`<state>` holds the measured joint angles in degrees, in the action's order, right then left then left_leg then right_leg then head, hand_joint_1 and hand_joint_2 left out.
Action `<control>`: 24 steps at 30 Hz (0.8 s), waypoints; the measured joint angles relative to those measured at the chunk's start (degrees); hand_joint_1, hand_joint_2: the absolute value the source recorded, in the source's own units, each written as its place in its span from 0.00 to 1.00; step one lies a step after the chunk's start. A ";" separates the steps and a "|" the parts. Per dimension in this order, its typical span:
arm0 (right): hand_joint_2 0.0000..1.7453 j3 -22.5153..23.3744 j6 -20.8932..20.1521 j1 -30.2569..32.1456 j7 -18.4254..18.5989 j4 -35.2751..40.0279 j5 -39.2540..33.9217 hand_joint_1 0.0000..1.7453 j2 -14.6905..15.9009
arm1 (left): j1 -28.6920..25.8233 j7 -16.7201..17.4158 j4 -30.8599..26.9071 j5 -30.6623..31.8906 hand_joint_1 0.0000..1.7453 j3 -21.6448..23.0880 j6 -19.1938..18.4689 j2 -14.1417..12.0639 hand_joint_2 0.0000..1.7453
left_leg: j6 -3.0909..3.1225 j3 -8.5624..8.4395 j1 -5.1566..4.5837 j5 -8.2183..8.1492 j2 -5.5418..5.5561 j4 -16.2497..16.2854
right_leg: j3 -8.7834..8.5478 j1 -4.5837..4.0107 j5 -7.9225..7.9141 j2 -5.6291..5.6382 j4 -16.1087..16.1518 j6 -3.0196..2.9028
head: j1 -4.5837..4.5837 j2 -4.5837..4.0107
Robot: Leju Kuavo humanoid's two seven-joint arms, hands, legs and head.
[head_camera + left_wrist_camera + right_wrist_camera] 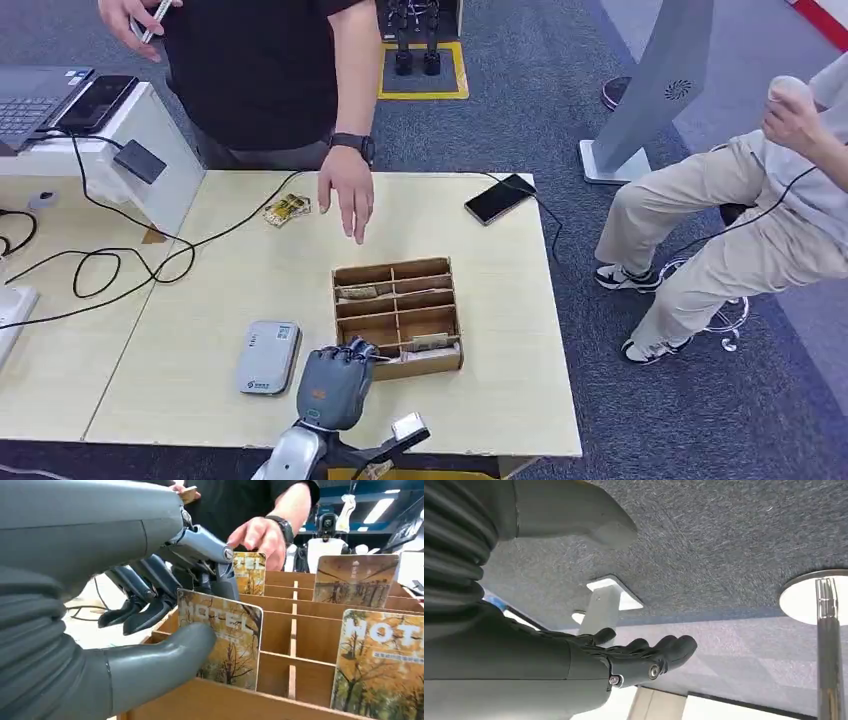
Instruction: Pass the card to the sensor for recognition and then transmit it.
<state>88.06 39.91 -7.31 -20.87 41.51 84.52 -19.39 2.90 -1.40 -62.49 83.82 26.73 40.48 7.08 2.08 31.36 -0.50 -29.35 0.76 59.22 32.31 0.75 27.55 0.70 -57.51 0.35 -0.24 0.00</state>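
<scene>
Reaching into the wooden box point(398, 313) at its near-left corner, the left hand point(335, 383) has its thumb point(165, 655) pressed against the front of a hotel card point(225, 642) standing upright in the nearest left compartment, with the darker fingers point(150, 597) curled down just behind it; whether the card is truly pinched I cannot tell, but thumb and fingers sit on either side of it. More cards stand in the other slots, one just to its side point(382, 662) and others farther back point(355, 580). The grey sensor point(269, 357) lies flat on the table point(500, 390) just left of the box. A person's hand point(347, 192) hovers over the table beyond the box. The right hand point(624, 662) hangs over the carpet, fingers loosely together, holding nothing.
</scene>
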 joint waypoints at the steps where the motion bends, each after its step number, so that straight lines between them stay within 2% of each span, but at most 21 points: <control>1: 1.00 0.00 0.00 0.00 0.07 0.00 -0.02 0.00 0.00 | -0.43 -2.35 -0.83 -1.23 1.00 -0.77 0.00 0.57 1.00 | 0.00 0.00 0.00 0.00 0.00 0.00 | 0.00 0.00 0.00 0.00 0.00 0.00 | -0.02 0.00; 3: 1.00 0.02 0.00 0.01 0.35 0.00 -0.22 0.00 0.00 | -1.55 -11.52 -3.02 -5.78 1.00 -4.23 0.04 2.48 1.00 | 0.00 0.01 0.00 0.00 0.01 0.00 | 0.00 0.00 0.00 -0.01 0.00 0.00 | 0.00 0.00; 5: 1.00 0.02 0.00 -0.01 0.52 0.04 -0.61 0.00 0.00 | -2.16 -23.43 -5.30 -14.72 1.00 -9.23 0.07 5.36 1.00 | 0.00 -0.01 0.00 0.00 -0.02 0.00 | 0.00 0.00 0.00 0.03 0.00 0.00 | 0.11 0.00; 6: 1.00 0.02 0.00 0.00 0.63 0.04 -0.68 0.00 0.00 | -2.56 -27.31 -6.61 -20.05 1.00 -10.85 0.07 5.68 1.00 | 0.00 -0.05 -0.02 -0.01 -0.14 0.00 | 0.01 0.01 -0.01 0.15 0.00 0.00 | 0.18 0.02; 7: 1.00 0.02 0.00 0.01 0.74 0.07 -0.85 0.00 0.00 | -2.81 -29.30 -8.16 -26.13 1.00 -12.12 0.07 5.95 1.00 | 0.03 -0.07 -0.02 -0.03 -0.15 0.01 | 0.04 0.01 -0.01 0.18 0.00 0.00 | 0.02 0.00; 10: 1.00 0.02 0.00 -0.01 0.79 0.13 -0.96 0.00 0.00 | -3.09 -30.80 -12.68 -38.87 1.00 -12.79 0.04 6.08 1.00 | 0.03 -0.06 0.00 -0.02 -0.08 0.01 | 0.03 -0.01 -0.01 0.06 0.00 0.00 | 0.00 0.00; 14: 1.00 0.02 0.00 -0.01 0.50 0.13 -0.46 0.00 0.00 | -3.15 -29.92 -17.19 -44.46 1.00 -12.79 -0.06 5.94 1.00 | 0.01 -0.06 0.01 0.00 -0.10 0.01 | 0.03 -0.01 -0.01 0.09 0.00 0.00 | -0.02 0.00; 17: 1.00 0.02 0.00 -0.03 0.28 0.11 0.07 0.00 0.00 | -2.91 -30.16 -20.08 -51.00 1.00 -13.09 -0.11 5.92 1.00 | 0.00 -0.06 0.01 0.00 -0.09 0.01 | 0.03 -0.01 -0.01 0.09 0.00 0.00 | 0.00 0.00; 21: 1.00 0.02 0.00 -0.07 0.24 0.07 0.50 0.00 0.00 | -1.95 -30.03 -22.29 -54.32 1.00 -13.20 -0.22 5.75 1.00 | 0.01 -0.03 0.00 0.00 -0.08 0.01 | 0.02 0.00 -0.01 0.08 0.00 0.00 | -0.02 0.00; 24: 1.00 0.02 0.00 -0.15 -0.20 -0.02 0.94 0.00 0.00 | 0.56 -29.83 -22.56 -60.13 1.00 -13.20 -0.24 5.49 1.00 | 0.01 -0.01 0.00 0.01 -0.04 0.01 | 0.02 0.00 -0.01 0.04 0.00 0.00 | 0.00 0.00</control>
<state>88.08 39.91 -7.47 -21.07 41.48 85.46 -19.39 3.46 -31.23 -85.05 23.69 13.53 40.24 12.57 2.10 31.36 -0.50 -29.35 0.72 59.23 32.32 0.75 27.54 0.74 -57.51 0.35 -0.24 0.00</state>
